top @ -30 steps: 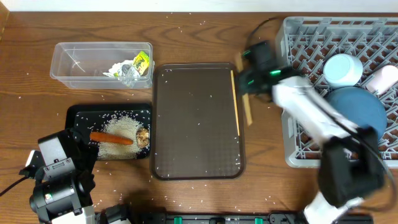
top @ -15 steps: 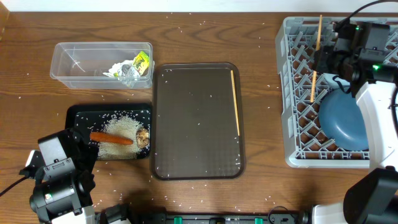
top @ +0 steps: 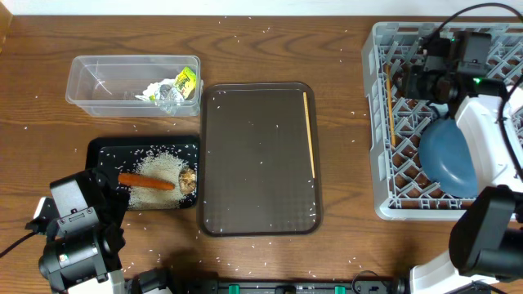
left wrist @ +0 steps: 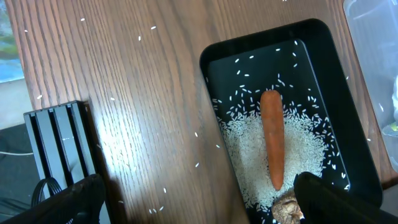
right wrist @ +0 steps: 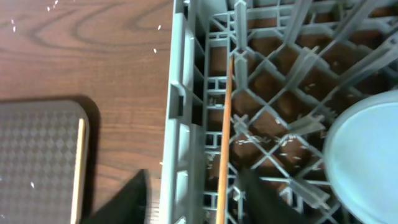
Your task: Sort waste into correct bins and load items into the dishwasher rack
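The grey dishwasher rack [top: 384,175] stands at the right, with a dark-blue plate [top: 448,159] leaning inside it. One wooden chopstick [right wrist: 223,149] lies in the rack along its left wall [right wrist: 180,124]. My right gripper [right wrist: 193,208] hovers open over it, its dark fingers wide apart on either side and not touching it. A second chopstick [top: 309,135] lies on the brown serving tray [top: 257,163]. The black tray [left wrist: 336,93] holds a carrot [left wrist: 272,146], rice [left wrist: 245,134] and a brown lump [left wrist: 286,208]. My left gripper [left wrist: 202,208] is open and empty beside it.
A clear tub [top: 106,82] at the back left holds wrappers and a tissue [top: 170,90]. A pale-blue round dish [right wrist: 367,155] sits in the rack to the right of my right gripper. Rice grains are scattered over the wooden table [top: 343,49].
My right gripper, shut on a chopstick held roughly level over the rack, has opened. The chopstick now lies in the rack's left side. The left arm has not moved.
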{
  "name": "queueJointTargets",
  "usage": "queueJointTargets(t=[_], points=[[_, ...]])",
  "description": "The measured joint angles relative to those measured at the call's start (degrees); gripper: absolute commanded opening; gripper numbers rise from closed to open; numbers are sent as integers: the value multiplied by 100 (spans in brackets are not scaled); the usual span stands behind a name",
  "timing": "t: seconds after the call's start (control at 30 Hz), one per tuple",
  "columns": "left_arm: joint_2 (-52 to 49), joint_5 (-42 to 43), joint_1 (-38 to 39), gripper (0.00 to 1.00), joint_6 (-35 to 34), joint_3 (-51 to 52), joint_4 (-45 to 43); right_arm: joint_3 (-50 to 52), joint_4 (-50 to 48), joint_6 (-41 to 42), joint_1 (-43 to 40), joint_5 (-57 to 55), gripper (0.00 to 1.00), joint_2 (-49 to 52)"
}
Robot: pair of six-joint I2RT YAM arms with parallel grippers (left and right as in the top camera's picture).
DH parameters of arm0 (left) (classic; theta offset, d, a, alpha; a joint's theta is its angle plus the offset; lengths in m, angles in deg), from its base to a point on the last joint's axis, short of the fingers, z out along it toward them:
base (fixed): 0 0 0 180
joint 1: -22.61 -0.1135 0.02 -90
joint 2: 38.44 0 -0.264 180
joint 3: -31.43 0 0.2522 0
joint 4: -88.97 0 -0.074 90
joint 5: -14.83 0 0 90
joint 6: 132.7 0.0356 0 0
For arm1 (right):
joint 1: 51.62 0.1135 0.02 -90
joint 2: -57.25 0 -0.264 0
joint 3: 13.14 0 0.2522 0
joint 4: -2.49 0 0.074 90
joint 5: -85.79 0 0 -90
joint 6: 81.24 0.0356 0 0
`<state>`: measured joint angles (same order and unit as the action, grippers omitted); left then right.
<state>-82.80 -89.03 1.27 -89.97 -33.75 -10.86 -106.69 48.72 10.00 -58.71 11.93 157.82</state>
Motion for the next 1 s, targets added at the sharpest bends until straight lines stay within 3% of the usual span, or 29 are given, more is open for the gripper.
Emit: queueJointTargets(t=[0.43, 0.7, 1.0], points=[[0, 0, 0, 98, 0, 0, 0, 0, 118, 273, 407, 221, 57, -481], [-2, 0, 0, 98, 0, 0, 0, -31, 533, 439, 1731, -96, 57, -911], [-2, 0, 0, 98, 0, 0, 0, -31, 579, 1010, 3093, -997, 57, 118]])
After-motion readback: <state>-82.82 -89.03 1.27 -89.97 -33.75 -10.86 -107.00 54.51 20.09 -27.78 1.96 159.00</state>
